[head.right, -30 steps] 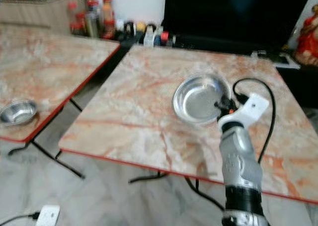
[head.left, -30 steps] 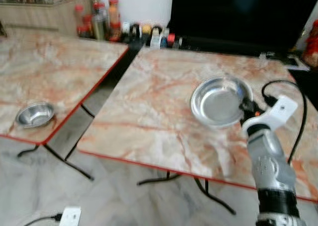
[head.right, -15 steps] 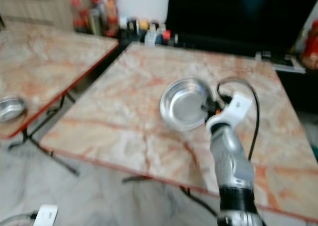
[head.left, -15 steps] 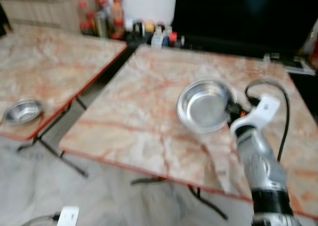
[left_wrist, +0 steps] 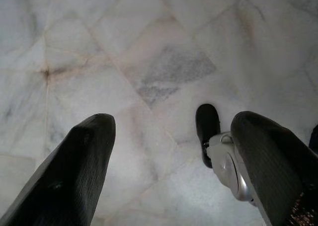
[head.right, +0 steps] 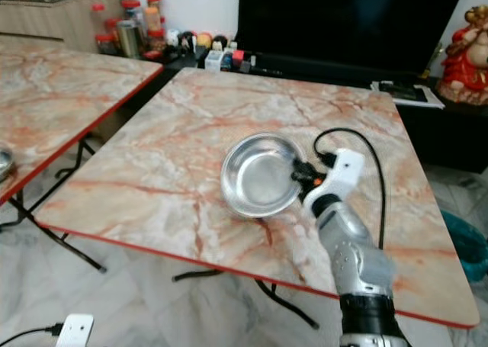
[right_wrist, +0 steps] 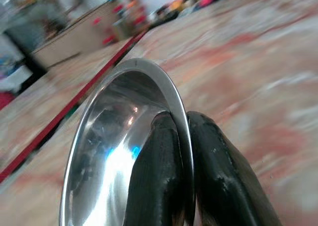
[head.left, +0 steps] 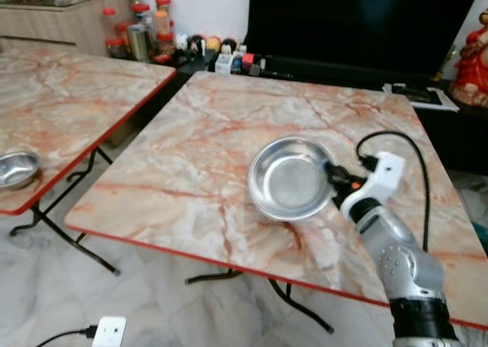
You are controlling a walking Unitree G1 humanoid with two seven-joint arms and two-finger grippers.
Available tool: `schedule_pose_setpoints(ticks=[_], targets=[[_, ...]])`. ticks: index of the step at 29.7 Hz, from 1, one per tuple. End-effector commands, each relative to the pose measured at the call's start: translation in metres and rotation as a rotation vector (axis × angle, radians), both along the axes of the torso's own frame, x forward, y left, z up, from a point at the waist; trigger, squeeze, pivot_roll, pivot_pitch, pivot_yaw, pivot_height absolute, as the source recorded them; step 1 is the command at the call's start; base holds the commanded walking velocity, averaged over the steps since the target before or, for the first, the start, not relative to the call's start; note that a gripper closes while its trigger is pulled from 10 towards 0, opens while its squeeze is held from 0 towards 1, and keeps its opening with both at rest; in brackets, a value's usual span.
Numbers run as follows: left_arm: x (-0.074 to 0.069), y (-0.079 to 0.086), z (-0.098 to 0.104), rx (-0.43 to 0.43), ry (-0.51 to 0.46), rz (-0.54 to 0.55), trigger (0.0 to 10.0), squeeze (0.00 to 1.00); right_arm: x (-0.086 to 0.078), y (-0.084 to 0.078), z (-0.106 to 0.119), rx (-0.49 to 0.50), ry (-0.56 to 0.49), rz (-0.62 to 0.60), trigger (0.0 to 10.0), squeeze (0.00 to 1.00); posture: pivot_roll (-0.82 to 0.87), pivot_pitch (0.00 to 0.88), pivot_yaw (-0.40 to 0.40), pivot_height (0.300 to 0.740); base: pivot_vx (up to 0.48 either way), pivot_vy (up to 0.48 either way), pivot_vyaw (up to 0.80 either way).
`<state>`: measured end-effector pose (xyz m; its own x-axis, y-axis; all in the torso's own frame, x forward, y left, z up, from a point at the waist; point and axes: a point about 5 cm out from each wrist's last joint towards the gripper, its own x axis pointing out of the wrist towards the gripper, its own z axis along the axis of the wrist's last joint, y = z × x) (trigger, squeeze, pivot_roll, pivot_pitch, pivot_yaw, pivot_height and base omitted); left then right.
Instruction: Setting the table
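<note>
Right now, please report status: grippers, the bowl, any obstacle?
Right gripper shut on steel bowl rim, over marble table. Left gripper open, idle above floor. No obstacle near bowl.

Bright, even light; right wrist background blurred, perhaps glare inside bowl (right_wrist: 114,151).

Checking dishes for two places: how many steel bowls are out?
2: a large round steel bowl pinched by the right gripper above the near table; a small steel bowl on the left table's edge.

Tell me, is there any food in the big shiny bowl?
Empty. The steel bowl shows only its bare, shiny inside, and the right end effector pinches its rim.
</note>
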<state>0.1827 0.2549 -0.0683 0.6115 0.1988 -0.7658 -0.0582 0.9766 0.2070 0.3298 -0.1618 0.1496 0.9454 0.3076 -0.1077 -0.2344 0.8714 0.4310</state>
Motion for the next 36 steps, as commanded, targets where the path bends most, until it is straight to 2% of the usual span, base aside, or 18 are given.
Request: schedule_pose_setpoints(ticks=[1,3,6,11,27,36], targets=[[-0.002,0.0,-0.001,-0.008,0.01,0.005,10.0,0.0,-0.003,0.0,0.003,-0.004,-0.005,0.024,10.0,0.0,-0.02,0.08,-0.057,0.74,0.0,0.0,0.0],[-0.002,0.0,-0.001,-0.009,0.011,0.004,10.0,0.0,-0.003,-0.002,0.002,0.025,0.016,0.013,10.0,0.0,-0.02,0.081,-0.058,0.74,0.0,0.0,0.0],[-0.002,-0.001,-0.002,-0.012,0.016,0.004,10.0,0.0,-0.002,-0.011,-0.004,0.15,0.102,-0.066,10.0,0.0,-0.02,0.084,-0.065,0.74,0.0,0.0,0.0],[-0.002,-0.001,-0.002,-0.012,0.018,0.005,10.0,0.0,-0.004,-0.017,-0.01,0.196,0.147,-0.108,10.0,0.0,-0.03,0.085,-0.065,0.74,0.0,0.0,0.0],[-0.003,0.0,-0.002,-0.011,0.03,-0.003,10.0,0.0,-0.018,-0.007,-0.019,0.229,0.235,-0.092,10.0,0.0,-0.03,0.093,-0.057,0.74,0.0,0.0,0.0],[-0.003,0.001,-0.002,-0.014,0.036,-0.009,10.0,0.0,-0.028,-0.017,-0.022,0.22,0.254,-0.131,10.0,0.0,-0.03,0.092,-0.053,0.74,0.0,0.0,0.0]])
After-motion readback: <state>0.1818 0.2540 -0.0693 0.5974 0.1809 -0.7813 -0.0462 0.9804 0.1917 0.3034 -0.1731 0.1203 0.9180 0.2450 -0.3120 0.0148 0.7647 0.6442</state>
